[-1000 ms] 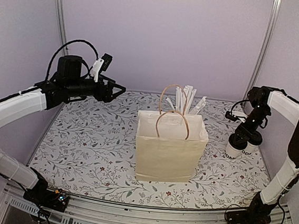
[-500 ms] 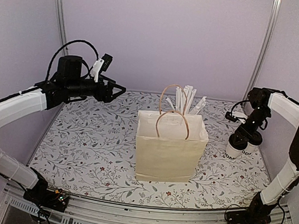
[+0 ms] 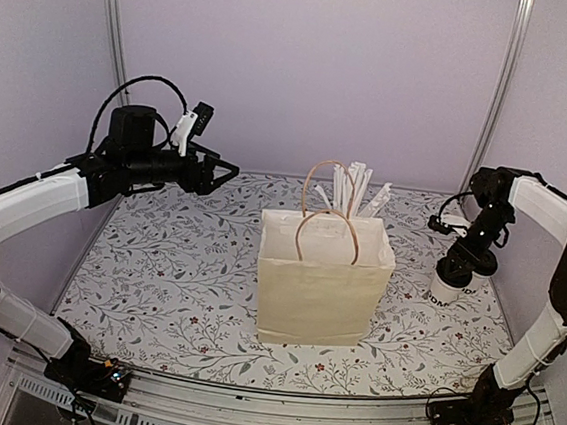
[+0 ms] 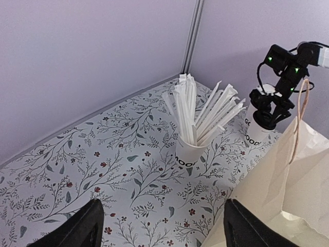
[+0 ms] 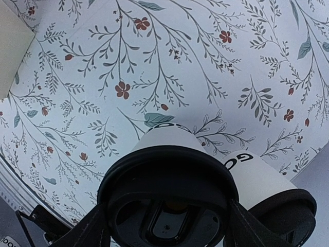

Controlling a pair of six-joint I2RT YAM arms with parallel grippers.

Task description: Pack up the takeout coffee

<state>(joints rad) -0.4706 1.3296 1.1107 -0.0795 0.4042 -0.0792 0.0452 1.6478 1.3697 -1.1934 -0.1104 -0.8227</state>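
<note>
The takeout coffee [image 3: 445,288] is a white paper cup with dark lettering and a black lid, standing at the table's right side. In the right wrist view the cup [image 5: 169,141] sits directly under the camera. My right gripper [image 3: 456,264] comes down on it from above. Its two fingers [image 5: 97,229] press against opposite sides of the black lid, so the right gripper [image 5: 165,222] is shut on the cup. My left gripper [image 3: 222,174] hovers high at the back left. In its own view the left gripper [image 4: 162,231] is open with nothing between its fingers.
A second lidded white cup [image 5: 259,172] stands touching the held one on its right. A cream paper bag [image 3: 322,277] with rope handles stands open mid-table. Behind it is a white cup of long white straws [image 4: 190,154]. Purple walls close in the back and sides.
My right wrist has shifted slightly right and toward the near edge over the cup. The left arm has not moved.
</note>
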